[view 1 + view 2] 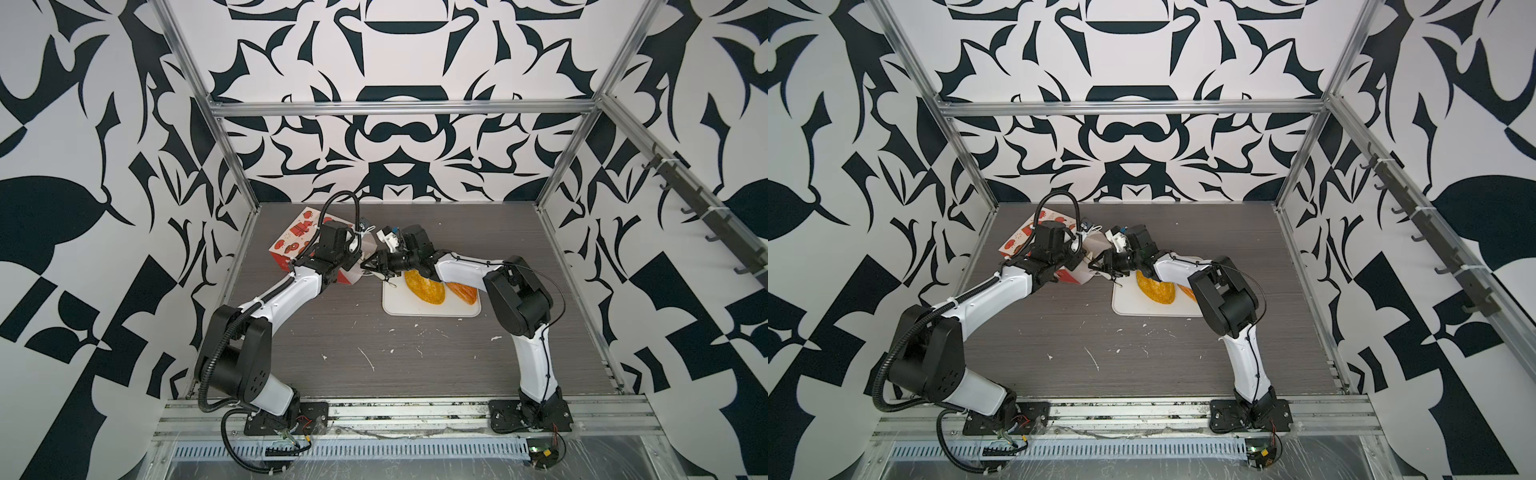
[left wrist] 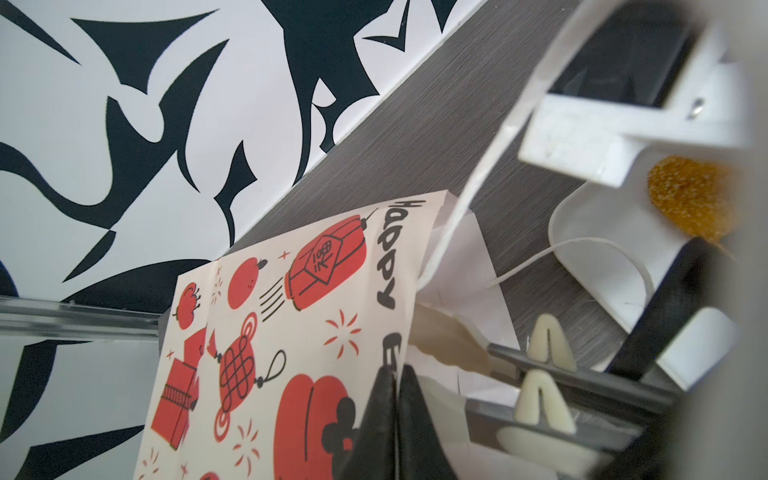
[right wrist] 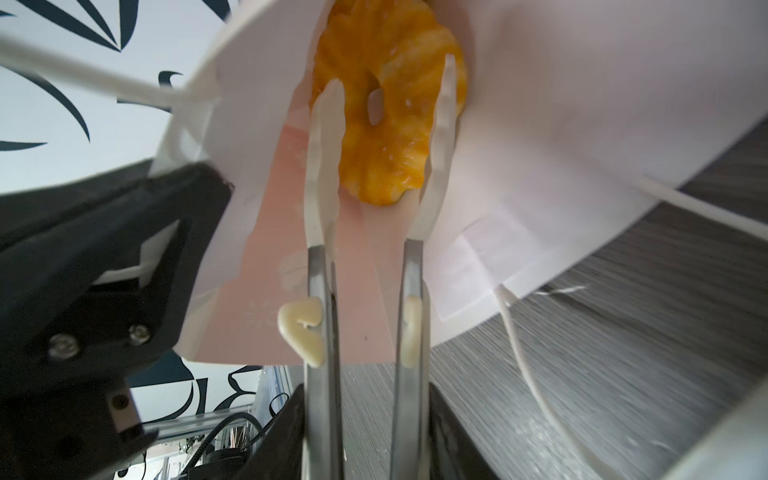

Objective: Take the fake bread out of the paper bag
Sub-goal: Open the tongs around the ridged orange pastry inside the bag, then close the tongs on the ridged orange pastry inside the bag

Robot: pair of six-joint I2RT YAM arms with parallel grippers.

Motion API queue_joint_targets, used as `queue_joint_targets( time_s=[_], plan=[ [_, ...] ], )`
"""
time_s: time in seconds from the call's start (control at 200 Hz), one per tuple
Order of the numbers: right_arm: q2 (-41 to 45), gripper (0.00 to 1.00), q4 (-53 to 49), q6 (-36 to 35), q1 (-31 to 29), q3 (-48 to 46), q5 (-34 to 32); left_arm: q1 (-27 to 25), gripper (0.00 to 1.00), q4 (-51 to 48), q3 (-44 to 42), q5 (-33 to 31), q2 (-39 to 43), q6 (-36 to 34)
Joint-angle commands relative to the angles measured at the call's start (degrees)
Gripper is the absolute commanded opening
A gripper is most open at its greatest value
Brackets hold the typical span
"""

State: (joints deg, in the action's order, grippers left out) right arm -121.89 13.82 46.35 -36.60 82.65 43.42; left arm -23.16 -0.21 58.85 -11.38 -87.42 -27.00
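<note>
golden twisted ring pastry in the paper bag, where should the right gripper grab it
Grip the golden twisted ring pastry across its outer rim, either side of the hole, through the mouth of the red and white paper bag: the ring's flat face shows, and the open right gripper straddles it.

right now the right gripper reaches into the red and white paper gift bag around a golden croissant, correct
No: it is a golden twisted ring, not a croissant. The right wrist view shows the right gripper reaching into the red and white paper gift bag around it.
</note>
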Motion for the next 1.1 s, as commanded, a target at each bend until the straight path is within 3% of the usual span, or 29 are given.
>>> queue_joint_targets(
  time_s=[0.0, 0.455, 0.94, 1.045, 1.095],
  plan=[
    [0.61, 0.44, 0.55, -1.41, -0.99, 3.72, 1.75, -0.23, 0.07, 1.26, -0.22, -0.58, 2.28, 0.02],
    [-0.29, 0.44, -0.27, -1.42, -1.02, 4.23, 0.28, -0.32, 0.07, 1.09, -0.83, -0.84, 5.23, -0.26],
    [-6.42, 0.44, 2.78, 1.46, -1.11, 8.88, 5.83, -0.97, 0.07, 1.09, -0.4, -0.79, 5.15, -0.11],
    [-7.41, 0.41, 2.75, 1.42, -1.19, 9.9, 6.24, -0.98, 0.07, 1.09, -0.41, -0.78, 5.27, -0.1],
    [-7.82, 0.34, 2.85, 1.55, -1.22, 10.24, 6.24, -1.1, 0.07, 1.09, -0.55, -0.91, 5.25, -0.04]
  ],
)
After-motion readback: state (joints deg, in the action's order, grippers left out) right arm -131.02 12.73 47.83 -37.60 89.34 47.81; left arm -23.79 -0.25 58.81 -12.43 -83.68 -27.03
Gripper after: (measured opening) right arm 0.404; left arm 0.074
